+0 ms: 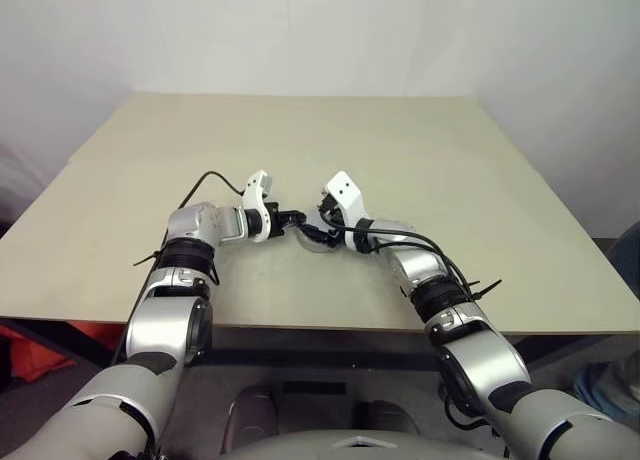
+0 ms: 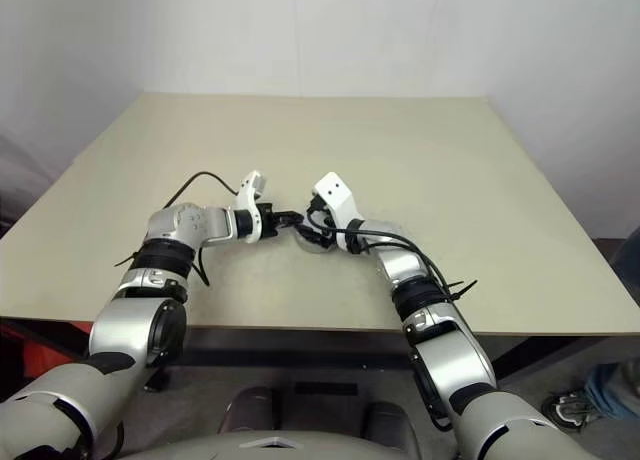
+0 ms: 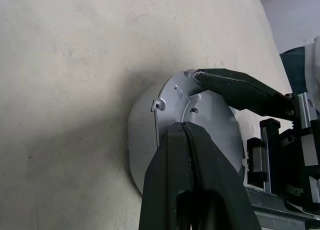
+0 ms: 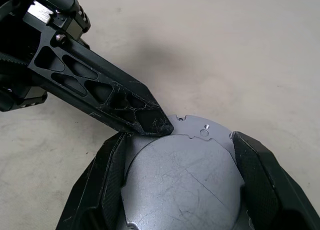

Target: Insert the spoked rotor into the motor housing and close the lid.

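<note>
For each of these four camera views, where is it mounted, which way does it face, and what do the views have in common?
Left and right eye views: head-mounted, looking forward and down at the beige table; both arms show.
Left wrist view: looks along the shut left end effector pressing the round silver metal motor assembly.
Right wrist view: looks along the right end effector straddling that assembly; the left end effector's tip enters.
Shared: all show the assembly and both end effectors.

beige table [image 1: 300, 140] against plain white wall [image 1: 320, 30]; dark floor [image 1: 40, 390] below front edge.
</note>
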`<state>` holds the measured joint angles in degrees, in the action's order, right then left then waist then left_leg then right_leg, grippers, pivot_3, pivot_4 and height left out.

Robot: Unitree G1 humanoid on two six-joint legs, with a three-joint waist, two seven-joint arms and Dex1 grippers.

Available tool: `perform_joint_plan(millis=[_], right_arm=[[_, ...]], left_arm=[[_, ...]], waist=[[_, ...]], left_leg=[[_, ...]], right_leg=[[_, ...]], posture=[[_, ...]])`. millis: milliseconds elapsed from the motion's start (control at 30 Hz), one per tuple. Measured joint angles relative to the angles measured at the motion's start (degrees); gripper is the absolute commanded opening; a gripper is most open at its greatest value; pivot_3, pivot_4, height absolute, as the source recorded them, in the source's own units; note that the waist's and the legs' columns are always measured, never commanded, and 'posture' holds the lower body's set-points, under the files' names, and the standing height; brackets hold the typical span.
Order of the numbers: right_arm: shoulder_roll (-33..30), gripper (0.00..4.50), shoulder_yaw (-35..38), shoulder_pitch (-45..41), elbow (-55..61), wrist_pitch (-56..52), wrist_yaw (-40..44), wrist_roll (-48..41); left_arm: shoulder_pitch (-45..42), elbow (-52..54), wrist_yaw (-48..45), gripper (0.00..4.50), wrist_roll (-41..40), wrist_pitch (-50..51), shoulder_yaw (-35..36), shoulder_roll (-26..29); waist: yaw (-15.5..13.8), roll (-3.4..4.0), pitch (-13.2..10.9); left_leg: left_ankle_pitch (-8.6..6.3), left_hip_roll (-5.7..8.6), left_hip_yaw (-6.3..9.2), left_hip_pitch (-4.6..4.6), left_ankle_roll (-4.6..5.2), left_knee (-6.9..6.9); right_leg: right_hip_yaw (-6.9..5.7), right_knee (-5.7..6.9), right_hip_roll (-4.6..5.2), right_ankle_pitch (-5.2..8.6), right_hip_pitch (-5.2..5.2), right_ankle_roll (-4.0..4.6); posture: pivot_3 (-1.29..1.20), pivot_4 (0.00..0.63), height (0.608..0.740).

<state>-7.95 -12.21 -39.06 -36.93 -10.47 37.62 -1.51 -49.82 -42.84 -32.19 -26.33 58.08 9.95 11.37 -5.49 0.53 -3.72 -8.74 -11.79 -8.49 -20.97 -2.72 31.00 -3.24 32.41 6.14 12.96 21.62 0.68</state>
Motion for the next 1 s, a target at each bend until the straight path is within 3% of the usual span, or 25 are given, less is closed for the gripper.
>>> perform_joint_plan(millis=[167,300,1000], right_arm=[[-0.2,3.24,0.2,0.6,1.8,-1.8,0.2,-0.1],[-1.1,4.48,0.4,1.1,3.2,-2.5,1.2,-0.3],[-1.1,4.48,0.6,1.5,4.7,-2.5,2.7,-0.8]], left_arm=[[0.0,0.1,-0.5,0.03,0.0,0.7,-0.1,-0.1],[0.0,0.9,-1.4,0.0,-0.1,2.5,-0.3,0.0],[2.1,9.0,-2.2,0.0,-2.6,8.9,1.5,-2.4]], waist=[[0.0,0.0,0.0],[-0.1,-0.01,0.0],[-0.2,-0.05,0.0]], left_leg=[[-0.01,0.01,0.0,0.0,0.01,-0.01],[-0.01,0.0,0.0,-0.03,0.02,-0.02],[0.01,-0.04,-0.1,-0.09,0.01,-0.1]], right_leg=[[-0.2,-0.06,0.1,0.0,-0.11,0.0],[-0.13,-0.09,0.19,0.0,-0.23,0.0],[0.09,0.47,0.11,-0.06,-0.51,-0.06]], posture=[[0.0,0.0,0.74],[0.0,0.0,0.74],[0.0,0.0,0.74]])
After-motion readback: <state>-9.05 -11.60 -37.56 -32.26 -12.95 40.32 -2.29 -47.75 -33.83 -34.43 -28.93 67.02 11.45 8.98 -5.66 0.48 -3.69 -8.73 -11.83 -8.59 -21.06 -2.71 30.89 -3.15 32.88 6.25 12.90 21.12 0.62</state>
